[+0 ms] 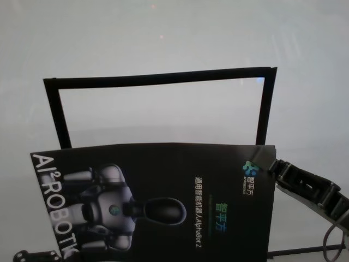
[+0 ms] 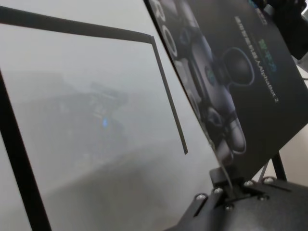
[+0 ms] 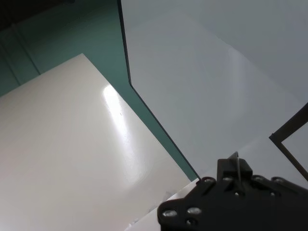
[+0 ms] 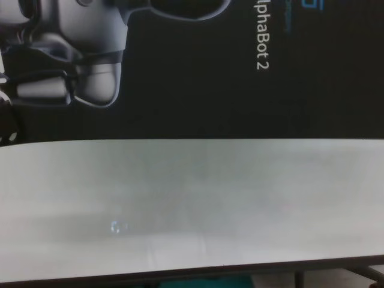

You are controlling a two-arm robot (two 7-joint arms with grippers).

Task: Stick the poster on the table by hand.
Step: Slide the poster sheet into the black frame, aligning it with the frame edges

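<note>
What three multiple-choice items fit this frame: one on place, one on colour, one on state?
1. Where does the right tool grip the poster?
A) its far right corner
B) its centre
C) its near left corner

2. What colour is the tape outline on the table?
A) red
B) black
C) yellow

3. What state is the poster in?
A) rolled up
B) lying flat inside the outline
C) held by both tools, tilted

Key:
1 A: the right tool pinches the far right corner of the poster.
2 B: the tape outline is black on the white table.
3 C: the left tool clamps the opposite edge, and the left wrist view shows the sheet slanting up.
</note>
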